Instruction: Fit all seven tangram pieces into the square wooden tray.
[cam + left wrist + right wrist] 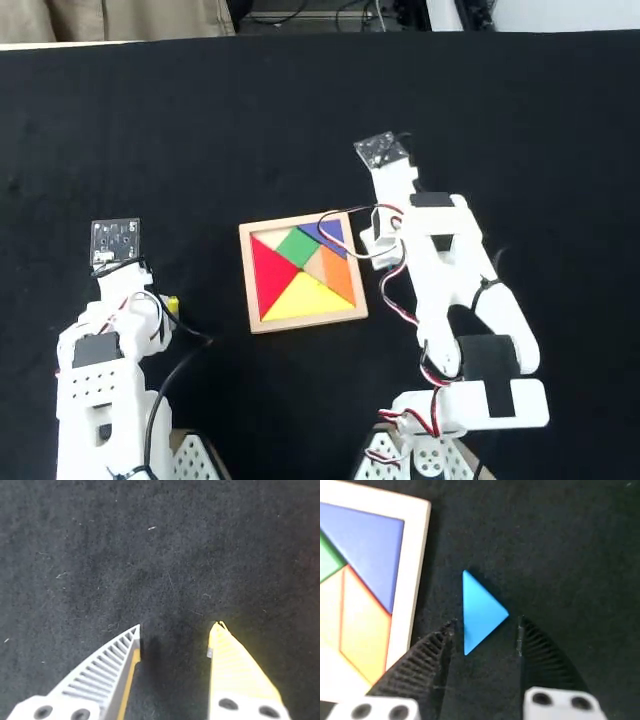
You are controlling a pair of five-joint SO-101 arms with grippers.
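**One piece left outside the tray**

The tray [247,280] is seen nearly filled with coloured pieces [303,297]. A pale patch [316,262] near its middle is judged to be the last open slot. The right claw [485,624] is held partly open beside the tray's edge, with nothing gripped. The left claw [177,626], also open and empty, is seen well apart from the tray on the opposite side. A small blue triangle [480,610] is found on the cloth [560,540] just beside the tray, between the right claw's jaws.
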